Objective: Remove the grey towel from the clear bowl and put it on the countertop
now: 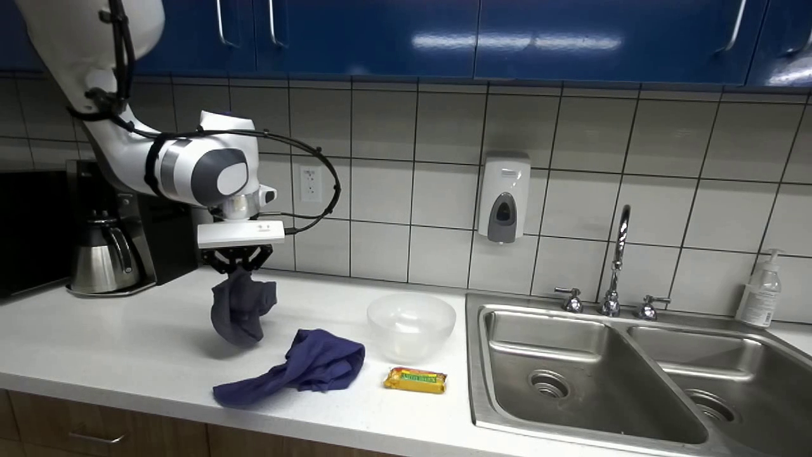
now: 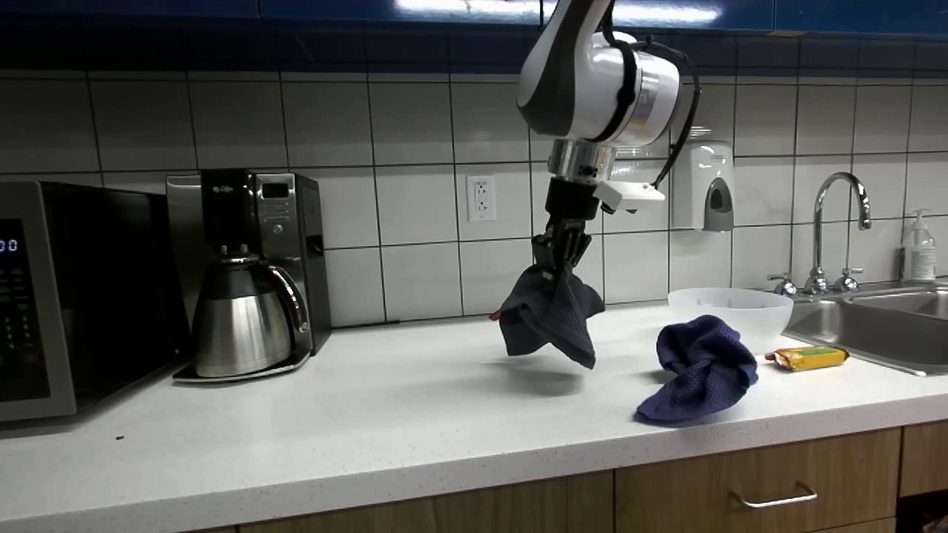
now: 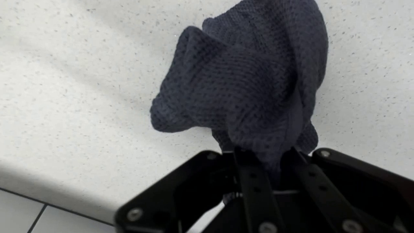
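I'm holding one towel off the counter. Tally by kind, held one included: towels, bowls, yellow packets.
Towels: 2 (grey towel, held; purple towel)
Bowls: 1 (clear bowl)
Packets: 1 (yellow packet)
Total: 4

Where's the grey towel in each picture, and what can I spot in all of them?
In an exterior view: the grey towel hangs left of centre.
In an exterior view: the grey towel hangs just right of centre.
In the wrist view: the grey towel fills the upper middle.
All three show the white countertop.
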